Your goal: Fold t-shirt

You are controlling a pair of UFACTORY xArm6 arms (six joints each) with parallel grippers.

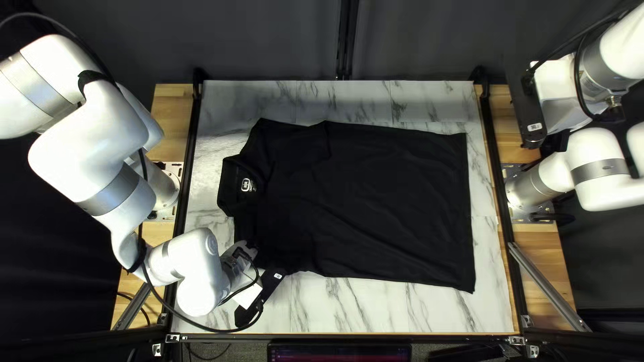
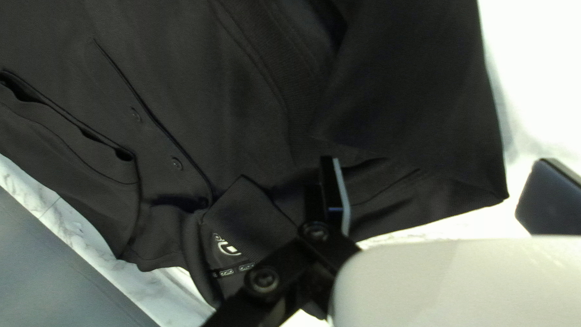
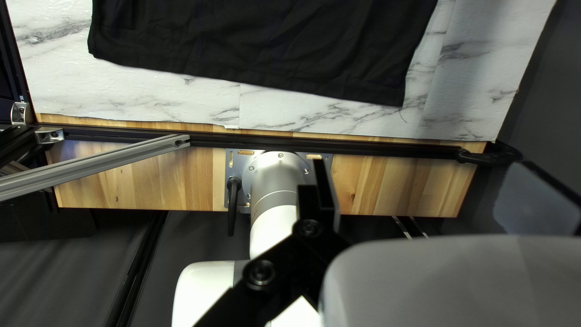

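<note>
The left gripper (image 1: 260, 297), fingers apart, is by the near, collar-end corner of the black t-shirt (image 1: 396, 201), which lies spread on the bench (image 1: 376, 310). Past its hem end hangs the right gripper (image 1: 526, 100), also parted.

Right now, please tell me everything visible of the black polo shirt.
The black polo shirt lies spread, sleeves folded in, on the marble-patterned tabletop; its cloth looks soft. Its collar, with pale print inside, is at the left of the top left view, its hem at the right. Buttons show. My open left gripper is by the near sleeve; contact is unclear.
</note>
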